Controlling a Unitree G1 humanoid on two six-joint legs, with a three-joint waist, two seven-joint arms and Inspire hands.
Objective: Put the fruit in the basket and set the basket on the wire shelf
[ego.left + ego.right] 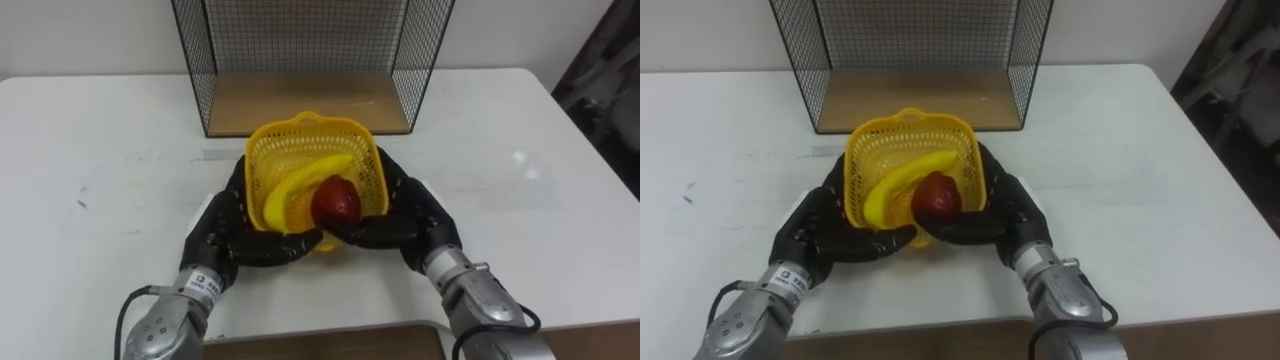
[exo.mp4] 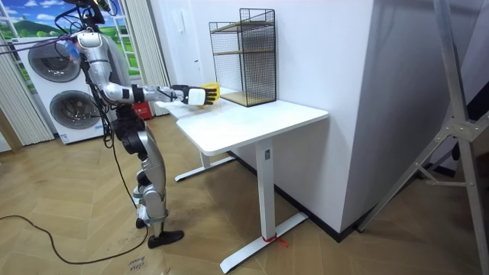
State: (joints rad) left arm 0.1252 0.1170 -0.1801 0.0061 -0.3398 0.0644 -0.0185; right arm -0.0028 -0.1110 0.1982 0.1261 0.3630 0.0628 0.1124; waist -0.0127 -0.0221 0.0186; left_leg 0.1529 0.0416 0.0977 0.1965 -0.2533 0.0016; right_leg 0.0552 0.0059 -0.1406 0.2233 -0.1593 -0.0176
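A yellow mesh basket (image 1: 300,128) is held between both hands just in front of the wire shelf (image 1: 195,60), tipped toward me. A banana (image 1: 290,192) and a red apple (image 1: 336,200) lie inside it. My left hand (image 1: 215,235) wraps its left wall, thumb under the front. My right hand (image 1: 420,215) clasps the right wall the same way. In the room view I stand at the table's long side with arms stretched out, and the basket (image 2: 210,92) sits a little above the tabletop.
The black wire shelf has a wooden floor (image 1: 310,100) and an open front facing me. It stands at the far side of the white table (image 1: 520,160). Washing machines (image 2: 65,107) stand behind me.
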